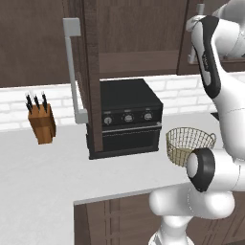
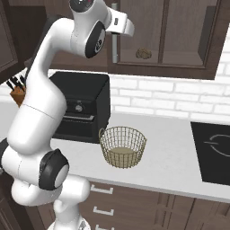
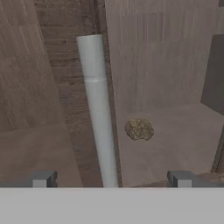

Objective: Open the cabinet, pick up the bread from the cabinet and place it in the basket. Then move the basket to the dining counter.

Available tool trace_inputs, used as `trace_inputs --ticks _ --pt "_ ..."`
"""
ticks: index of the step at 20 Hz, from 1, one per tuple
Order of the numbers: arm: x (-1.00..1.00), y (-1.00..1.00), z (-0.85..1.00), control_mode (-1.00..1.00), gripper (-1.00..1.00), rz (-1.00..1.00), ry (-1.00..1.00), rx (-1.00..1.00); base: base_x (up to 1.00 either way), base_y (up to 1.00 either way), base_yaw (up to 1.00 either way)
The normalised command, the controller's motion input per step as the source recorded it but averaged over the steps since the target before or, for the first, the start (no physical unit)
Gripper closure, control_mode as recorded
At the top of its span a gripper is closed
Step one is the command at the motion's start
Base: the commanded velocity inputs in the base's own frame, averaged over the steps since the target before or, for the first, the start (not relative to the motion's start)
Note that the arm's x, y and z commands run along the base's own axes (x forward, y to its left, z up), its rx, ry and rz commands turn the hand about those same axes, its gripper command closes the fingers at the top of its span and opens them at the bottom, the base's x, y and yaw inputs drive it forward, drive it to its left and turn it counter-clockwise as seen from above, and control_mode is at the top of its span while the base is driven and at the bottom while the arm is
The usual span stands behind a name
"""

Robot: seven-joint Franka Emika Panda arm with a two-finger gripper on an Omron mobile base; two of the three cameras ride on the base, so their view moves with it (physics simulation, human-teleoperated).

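The dark brown cabinet (image 2: 179, 31) hangs over the worktop, and its brown shelf shows inside. The bread (image 2: 143, 53), a small mottled brown lump, lies on that shelf (image 3: 175, 131); the hand view has the bread (image 3: 139, 129) just right of a long grey bar handle (image 3: 98, 109). My gripper (image 3: 112, 179) is open, raised in front of the cabinet, and the handle (image 2: 115, 47) runs up between its two fingertips (image 3: 43, 178). One cabinet door (image 1: 91, 72) stands swung out edge-on over the oven. The tan wire basket (image 2: 122, 146) sits empty on the worktop, well below the gripper.
A black countertop oven (image 2: 83, 108) stands left of the basket (image 1: 189, 141). A wooden knife block (image 1: 42, 122) is at the far left against the brick backsplash. A black cooktop (image 2: 213, 150) lies at the right. My own arm rises to the left of the basket in the right base view.
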Motion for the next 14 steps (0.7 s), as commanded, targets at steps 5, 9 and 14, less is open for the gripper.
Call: trace_inputs --ticks 5,9,14 --pt "0.63 0.01 0.00 -1.00 -1.00 0.00 0.00 0.00 0.00 0.00 0.00" --pt "0.50 0.00 0.00 -1.00 -1.00 0.00 0.00 0.00 0.00 0.00 0.00" --pt "0.46 0.00 0.00 -1.00 -1.00 0.00 0.00 0.00 0.00 0.00 0.00"
